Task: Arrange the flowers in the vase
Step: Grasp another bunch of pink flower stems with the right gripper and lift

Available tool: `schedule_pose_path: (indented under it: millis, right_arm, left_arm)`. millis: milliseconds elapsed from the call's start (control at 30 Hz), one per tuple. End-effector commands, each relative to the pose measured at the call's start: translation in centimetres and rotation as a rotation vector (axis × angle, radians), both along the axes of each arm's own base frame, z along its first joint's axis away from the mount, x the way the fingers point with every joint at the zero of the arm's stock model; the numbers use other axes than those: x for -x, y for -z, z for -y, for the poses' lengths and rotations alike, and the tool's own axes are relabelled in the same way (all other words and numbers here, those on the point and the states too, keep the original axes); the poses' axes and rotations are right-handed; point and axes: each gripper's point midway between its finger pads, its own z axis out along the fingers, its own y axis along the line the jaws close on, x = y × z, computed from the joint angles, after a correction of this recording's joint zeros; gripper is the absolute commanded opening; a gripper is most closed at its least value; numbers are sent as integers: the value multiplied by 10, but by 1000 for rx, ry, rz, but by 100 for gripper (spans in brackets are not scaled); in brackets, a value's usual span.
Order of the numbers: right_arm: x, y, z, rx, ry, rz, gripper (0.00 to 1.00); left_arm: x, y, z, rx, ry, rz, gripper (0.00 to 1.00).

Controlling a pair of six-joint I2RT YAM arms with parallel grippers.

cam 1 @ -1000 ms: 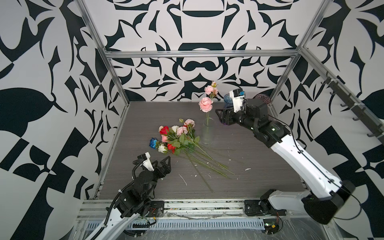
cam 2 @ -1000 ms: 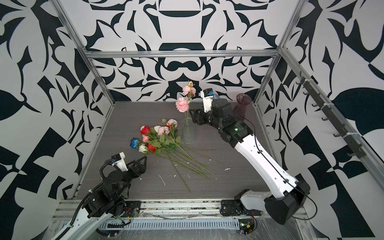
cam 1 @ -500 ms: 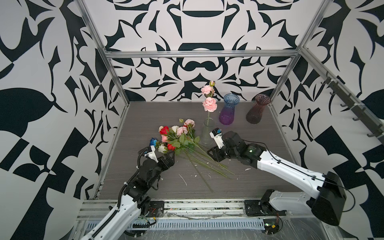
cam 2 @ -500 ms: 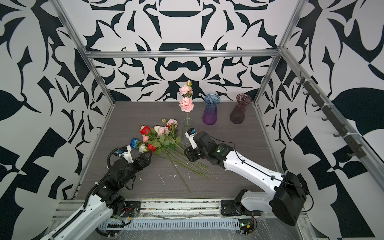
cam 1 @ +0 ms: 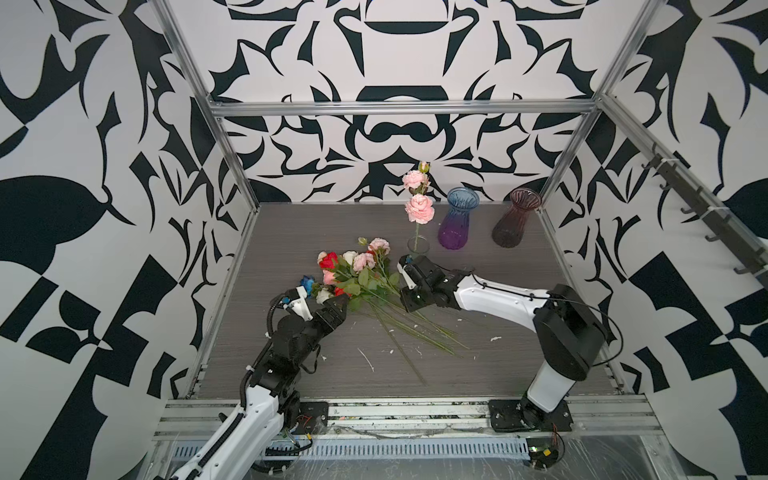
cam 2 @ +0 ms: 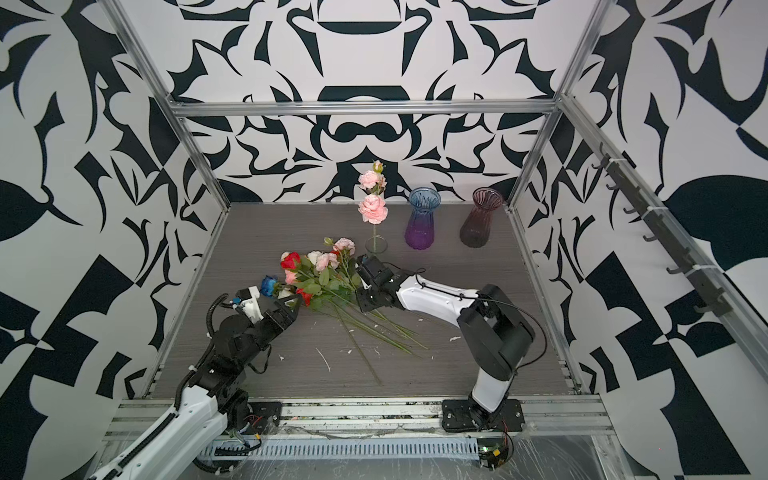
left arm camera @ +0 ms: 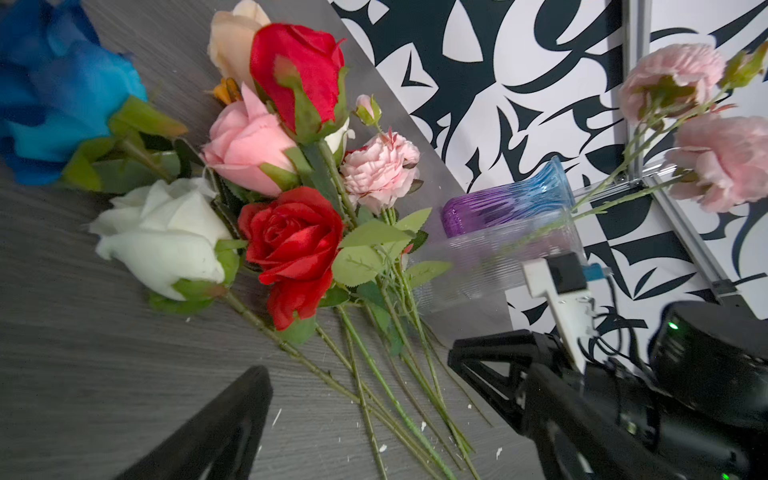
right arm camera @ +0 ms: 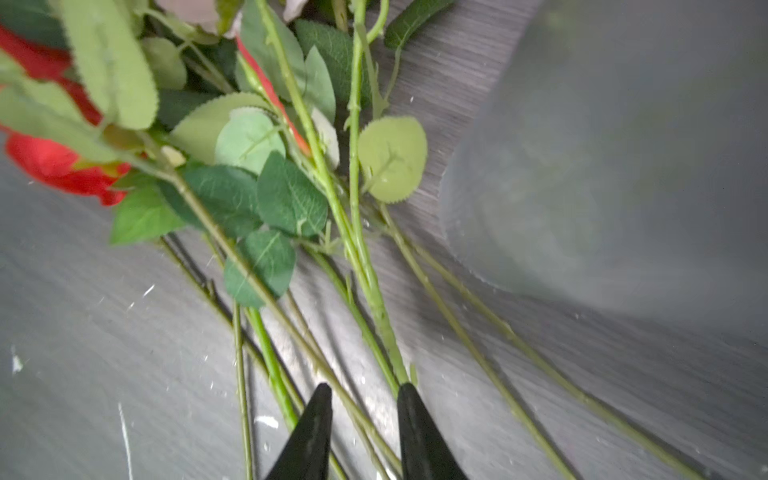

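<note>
- The right jaws stand slightly apart. Their black fingertips (right arm camera: 318, 419) are low over the tabletop (cam 1: 291, 232), and the green stems in the gap are thinner than it. One stem touches the inner edge of a tip, and none looks clamped.
- These jaws are just in front of the clear vase (cam 1: 418, 246), at the stem side of the flowers (cam 1: 361, 276).
- The left jaws are spread wide and hold nothing. Both fingers show in the left wrist view, close to the stems but clear of them.
- The left jaws sit across the flowers from the clear vase, with a tip near the lower red rose (left arm camera: 291, 245).
- The flowers lie in a loose heap on the tabletop, front-left of the clear vase. Their stems fan out toward the front.
- The clear vase holds one upright sprig (cam 1: 419, 208) with two pink blooms and a bud.
- The blue vase (cam 1: 456, 220) stands just right of the clear vase, and the dark vase (cam 1: 515, 222) stands beyond that.
- Only the left wrist view shows single heads clearly: a blue rose (left arm camera: 54, 91), a white rose (left arm camera: 162, 237), a pink rose (left arm camera: 245, 145) and a peach rose (left arm camera: 232, 37).
- The right wrist view shows stems, leaves and a blurred clear vase.
- The dark vase appears only in the top views.
</note>
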Motion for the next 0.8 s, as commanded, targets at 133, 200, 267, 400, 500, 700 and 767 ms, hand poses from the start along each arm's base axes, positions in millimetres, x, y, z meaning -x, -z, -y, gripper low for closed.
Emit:
schedule_pose_path:
  millis: [133,200,267,400,500,700,767]
  right_arm:
    - [-11,-2,-2,62,14,0,31]
    - [-12,3,0,81,23,-9,31]
    - [-13,9,1,98,29,-17,31]
    - [-14,20,2,125,34,-28,30]
    - [-15,24,1,140,34,-33,30]
    - [-14,24,-8,161,0,-25,16]
    - [-12,20,-14,169,-30,-12,13]
  left_arm:
    - [5,-2,-4,-25,0,-7,99]
    - [6,-2,-5,-26,-2,-7,99]
    - [6,-2,-5,-25,-2,-7,99]
    - [7,-2,-6,-24,-5,-5,100]
    - [7,-2,-6,-24,-5,-5,99]
    - [7,-2,-7,-24,-6,-3,99]
    - [7,-3,-7,-24,-7,0,100]
